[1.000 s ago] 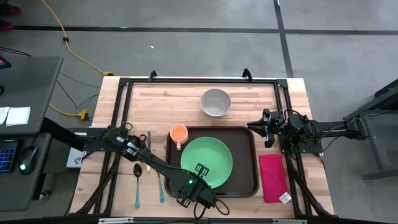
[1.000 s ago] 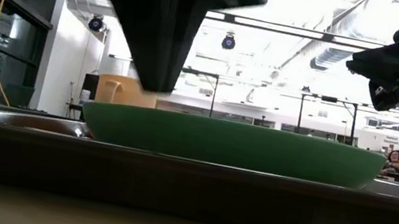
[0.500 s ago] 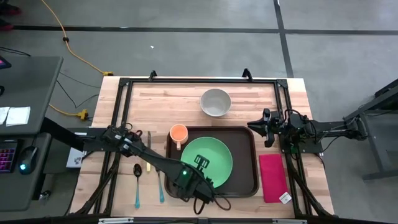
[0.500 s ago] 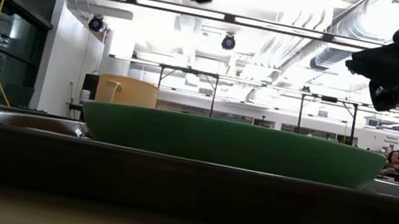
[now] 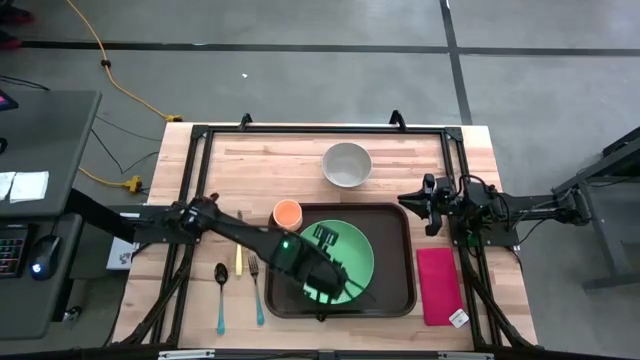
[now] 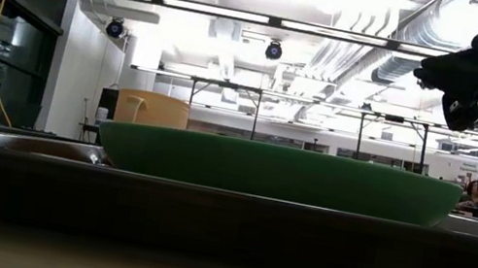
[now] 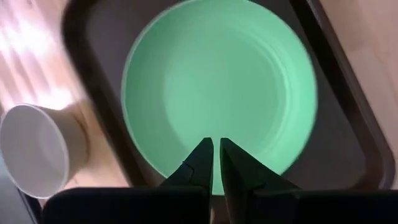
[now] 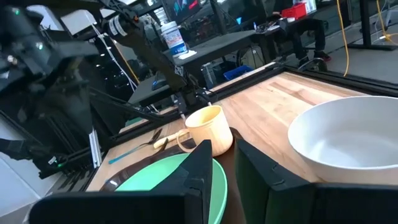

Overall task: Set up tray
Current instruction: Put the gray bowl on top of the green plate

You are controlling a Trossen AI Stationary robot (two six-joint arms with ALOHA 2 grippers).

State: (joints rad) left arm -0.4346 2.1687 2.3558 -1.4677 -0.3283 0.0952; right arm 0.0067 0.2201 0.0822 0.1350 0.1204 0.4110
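The tray [image 5: 398, 262] lies flat on the table [image 5: 250, 165], a little toward 5 o'clock of its middle, its long sides running 9 to 3. The green plate [image 5: 345, 255] sits inside it, filling the tray's middle and leaning toward the 9 o'clock half. Inside the rim, the orange cup [image 5: 287, 213] stands in the tray's 10 o'clock corner. The white bowl [image 5: 347, 164] rests well apart at 12 o'clock, and the red-pink napkin [image 5: 437, 285] lies just beside the rim at 3 to 4 o'clock. At 9 o'clock on the bare wood lie the fork [image 5: 257, 290], the spoon [image 5: 221, 295] and a knife [image 5: 238, 255].

The left gripper [image 5: 325, 238] hangs above the plate with nothing in it, its fingers [image 7: 200, 163] drawn nearly together, only a slit between them. The right gripper [image 5: 408, 203] waits off the tray's 2 o'clock corner, holding nothing, its two fingers [image 8: 196, 169] a narrow gap apart.

By my reading, the plate step is done and the arm is free for the next item. That is likely the bowl or cutlery: the chosen gripper must spread its fingers, drop over the piece, and set it down in the tray beside the plate without nudging it
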